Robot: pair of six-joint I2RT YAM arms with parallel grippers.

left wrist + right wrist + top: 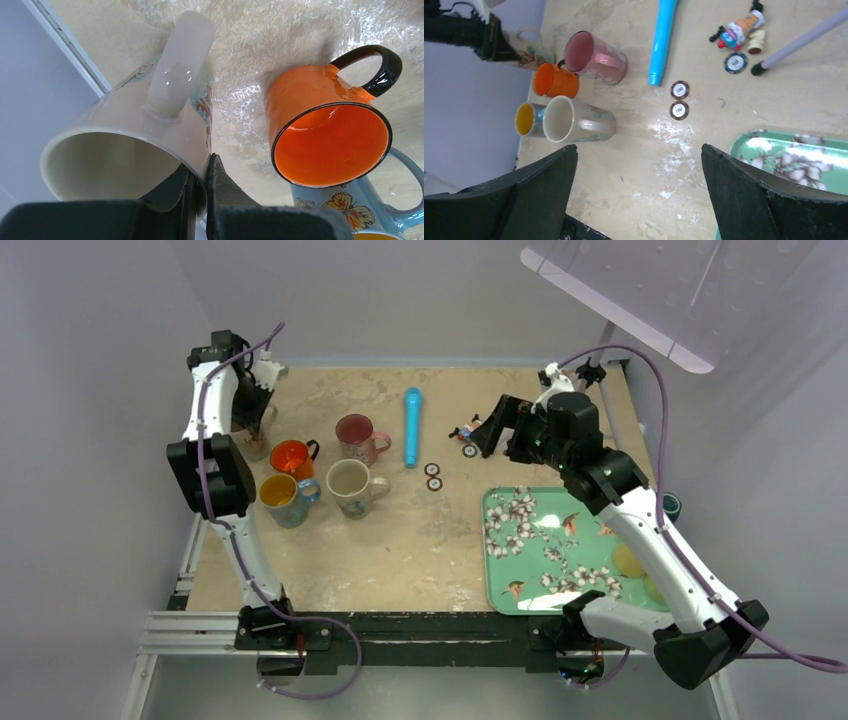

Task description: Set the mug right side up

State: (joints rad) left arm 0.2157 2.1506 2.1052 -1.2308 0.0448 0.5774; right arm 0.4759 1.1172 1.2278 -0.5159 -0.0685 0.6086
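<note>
Floral green tray (535,540), cream mug (117,115)

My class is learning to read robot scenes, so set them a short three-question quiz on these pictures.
1. True or false: the right gripper is open.
2. Where does the left gripper pinch the cream mug? A handle; B rim; C base.
3. What colour is the tube?
Key: 1 true; 2 B; 3 blue.
</note>
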